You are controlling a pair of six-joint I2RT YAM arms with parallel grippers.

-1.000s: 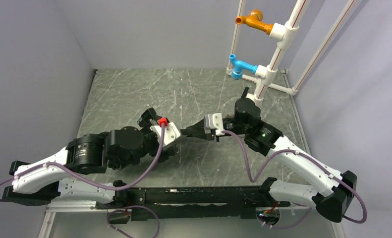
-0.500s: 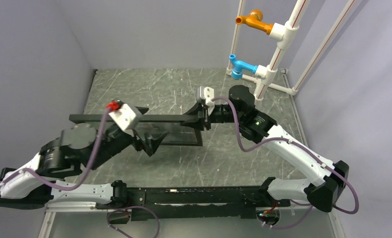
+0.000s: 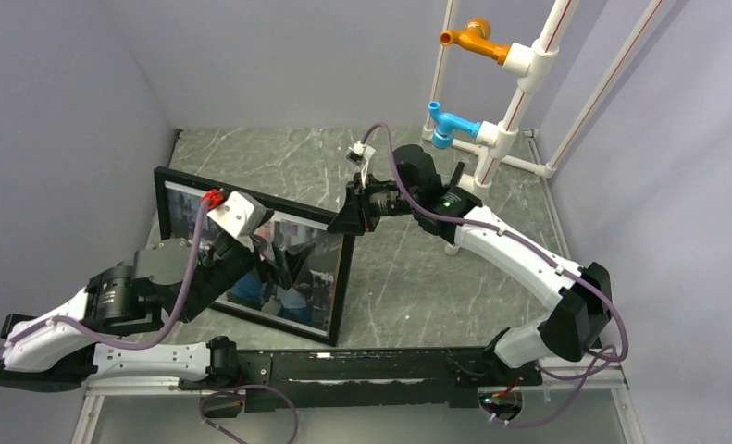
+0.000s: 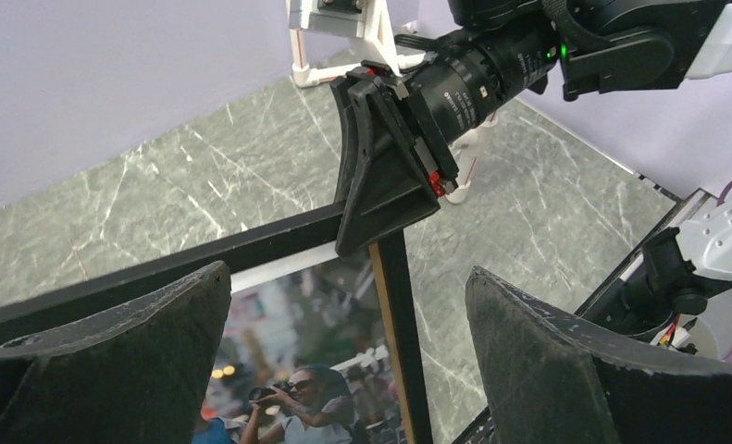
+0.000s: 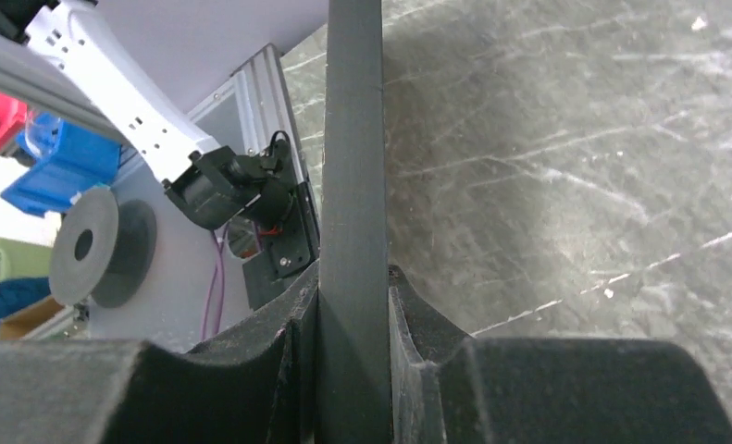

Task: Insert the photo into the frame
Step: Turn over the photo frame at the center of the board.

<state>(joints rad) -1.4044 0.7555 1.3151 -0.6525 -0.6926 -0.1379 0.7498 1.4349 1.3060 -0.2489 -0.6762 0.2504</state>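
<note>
Frame point(image 3: 341, 289) stands tilted on its long lower edge near the front of the table point(image 3: 417, 268), its picture face turned toward the arm bases and its top rail lifted clear of the surface. We see the photo point(image 3: 320, 277) inside the black rails, the street scene with people facing outward; from the left wrist view the same print point(image 4: 316, 370) shows a figure raising a camera. The right gripper point(image 3: 353, 217) is clamped on the frame's upper right corner, and from the right wrist view its 2 fingers point(image 5: 417, 333) press a dark rail from either side, so the jaws stand narrow, closed on that rail. From the left wrist view this gripper point(image 4: 380, 185) sits exactly where the top rail meets the right rail. The left gripper point(image 3: 283, 264) hangs in front of the picture face, jaws spread wide and holding nothing; its 2 fingers point(image 4: 528, 342) frame the view with the print between them, and we cannot tell whether they touch the face. A white pipe rack point(image 3: 501, 129) with 1 blue and 1 orange peg stands at the table's far right corner, well apart from the frame.
</note>
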